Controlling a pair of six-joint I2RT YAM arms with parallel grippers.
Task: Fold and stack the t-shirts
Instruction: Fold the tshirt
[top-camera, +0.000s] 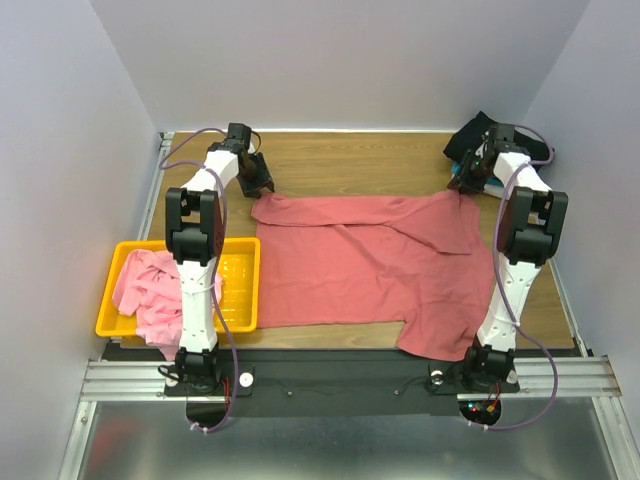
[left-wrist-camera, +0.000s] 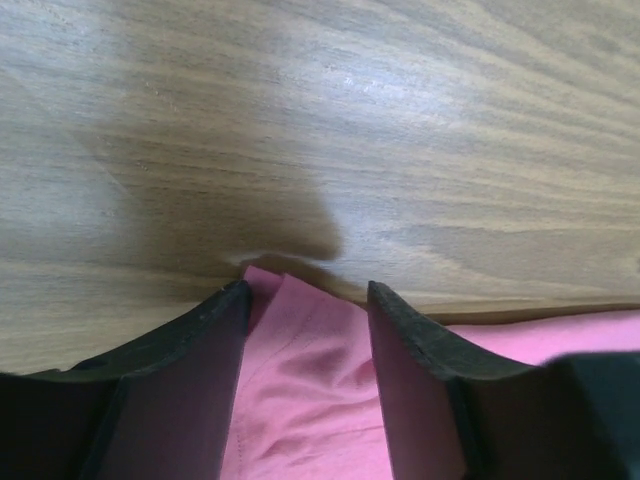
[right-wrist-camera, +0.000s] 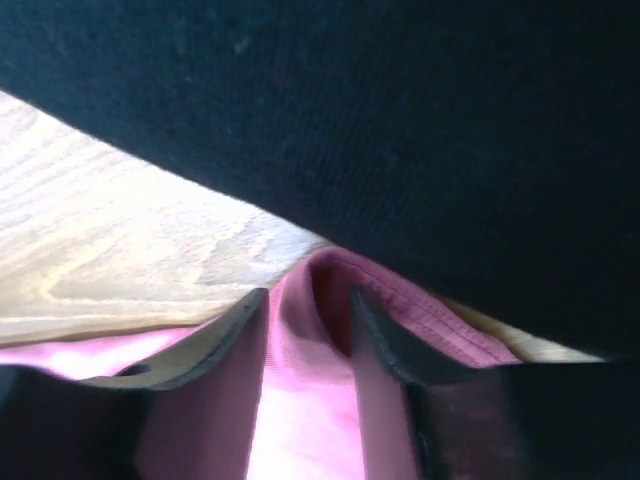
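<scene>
The large dusty-red t-shirt (top-camera: 370, 265) lies spread on the wooden table, its right sleeve folded inward. My left gripper (top-camera: 262, 188) is at its far left corner. In the left wrist view the left gripper (left-wrist-camera: 308, 290) is open, with the red cloth (left-wrist-camera: 300, 380) lying loose between the jaws. My right gripper (top-camera: 466, 186) is at the far right corner. In the right wrist view it (right-wrist-camera: 308, 295) is open around a raised fold of red cloth (right-wrist-camera: 300, 400). The black t-shirt (top-camera: 475, 135) is bunched at the far right, just beyond the right gripper, and fills the top of the right wrist view (right-wrist-camera: 350, 100). The light pink t-shirt (top-camera: 145, 290) lies crumpled in the basket.
A yellow slotted basket (top-camera: 238, 290) stands at the near left, beside the red shirt's left edge. Bare wood (top-camera: 350, 160) shows beyond the red shirt. Grey walls close in the table on three sides.
</scene>
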